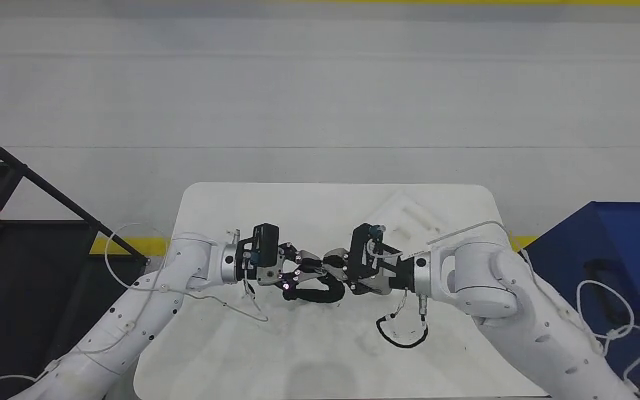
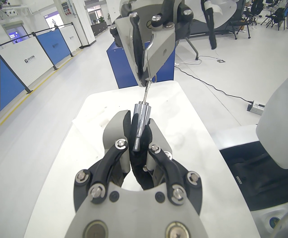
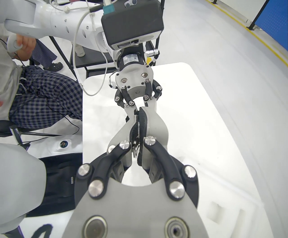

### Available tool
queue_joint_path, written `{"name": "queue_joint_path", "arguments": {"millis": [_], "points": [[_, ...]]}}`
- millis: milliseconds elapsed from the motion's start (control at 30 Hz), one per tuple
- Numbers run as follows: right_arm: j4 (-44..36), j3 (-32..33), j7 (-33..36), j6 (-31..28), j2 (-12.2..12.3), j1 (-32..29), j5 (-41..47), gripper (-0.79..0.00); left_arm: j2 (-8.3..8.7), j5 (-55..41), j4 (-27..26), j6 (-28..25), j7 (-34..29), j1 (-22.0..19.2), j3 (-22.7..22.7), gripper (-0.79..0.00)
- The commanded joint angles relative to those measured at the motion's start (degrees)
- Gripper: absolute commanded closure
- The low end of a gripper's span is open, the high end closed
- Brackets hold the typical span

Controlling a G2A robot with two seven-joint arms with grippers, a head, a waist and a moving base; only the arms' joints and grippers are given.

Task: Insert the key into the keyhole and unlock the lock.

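I am looking into a robotics lab set in a big open hall. It has a pale grey polished floor [image 1: 320, 90] marked with yellow line tape [image 1: 125, 245], blue-and-white barrier panels [image 2: 45, 49] on black posts, black swivel office chairs [image 2: 273, 13] at the far desks, and a white rounded worktop [image 2: 191, 126].

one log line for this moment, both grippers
left gripper: shut on lock | right gripper: shut on key | key tip at keyhole, depth unclear
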Motion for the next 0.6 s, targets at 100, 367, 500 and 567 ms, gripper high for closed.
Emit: {"name": "queue_joint_path", "arguments": {"millis": [100, 367, 500, 567], "points": [[0.8, 0.1, 1.9, -1.0, 0.0, 1.0, 5.0, -0.785, 0.03, 0.3, -0.2, 0.0, 0.2, 0.8, -0.8, 0.000], [0.5, 3.7, -1.3, -3.8, 0.6, -0.9, 1.9, -0.785, 0.17, -0.2, 0.7, 0.1, 0.6, 2.2, -2.6, 0.000], [-0.3, 5.7, -1.5, -4.6, 1.2, -2.8, 1.0, -0.785, 0.51, -0.3, 2.2, -0.2, -1.4, 3.3, -4.1, 0.000], [-0.5, 6.5, -1.3, -5.0, 1.4, -3.5, 0.7, -0.785, 0.73, -0.6, 3.1, -0.8, -3.9, 3.8, -4.8, 0.000]]}}
